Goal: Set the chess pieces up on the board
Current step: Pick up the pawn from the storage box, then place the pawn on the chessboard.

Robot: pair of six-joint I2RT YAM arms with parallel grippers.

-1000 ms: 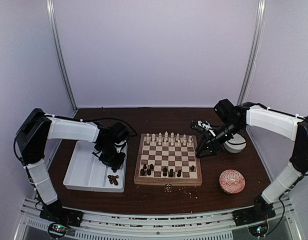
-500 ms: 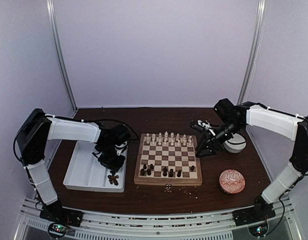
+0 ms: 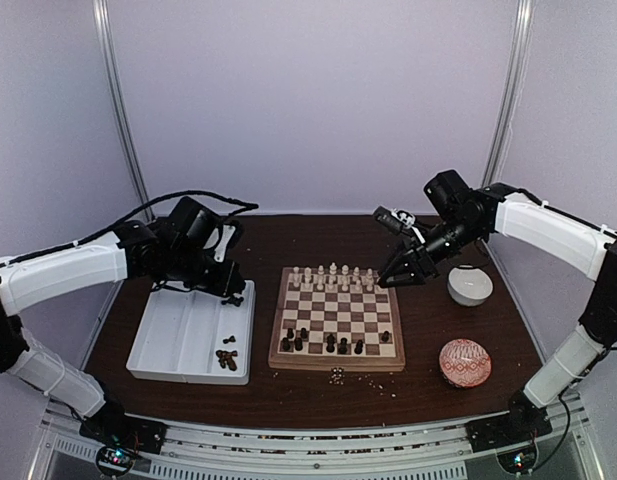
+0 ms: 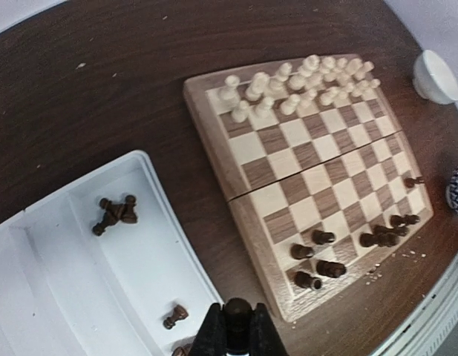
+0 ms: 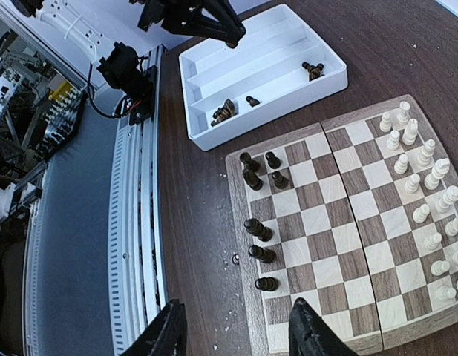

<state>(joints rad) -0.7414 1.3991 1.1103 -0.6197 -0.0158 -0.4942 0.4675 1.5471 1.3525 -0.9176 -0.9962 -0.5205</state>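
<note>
The dark surface [image 3: 318,235] is carrying the board [image 3: 336,318] at its middle. A white tray [image 3: 178,345] is lying just left of the board, with spare dark chessmen [image 3: 226,358] inside it. The left pincer [image 4: 236,330] is hovering left of the board, over the tray's board-side wall, and is nipping narrowly around one held chessman [image 4: 237,310]. The right pincer [image 3: 396,278] is hanging over the board's far right corner, its fingers standing wide around nothing. A white bowl [image 3: 470,286] and a red patterned bowl [image 3: 464,362] are sitting right of the board. Cream chessmen [image 3: 333,275] are lining the board's two far rows, and placed dark chessmen [image 3: 328,343] are standing along its near rows.
</note>
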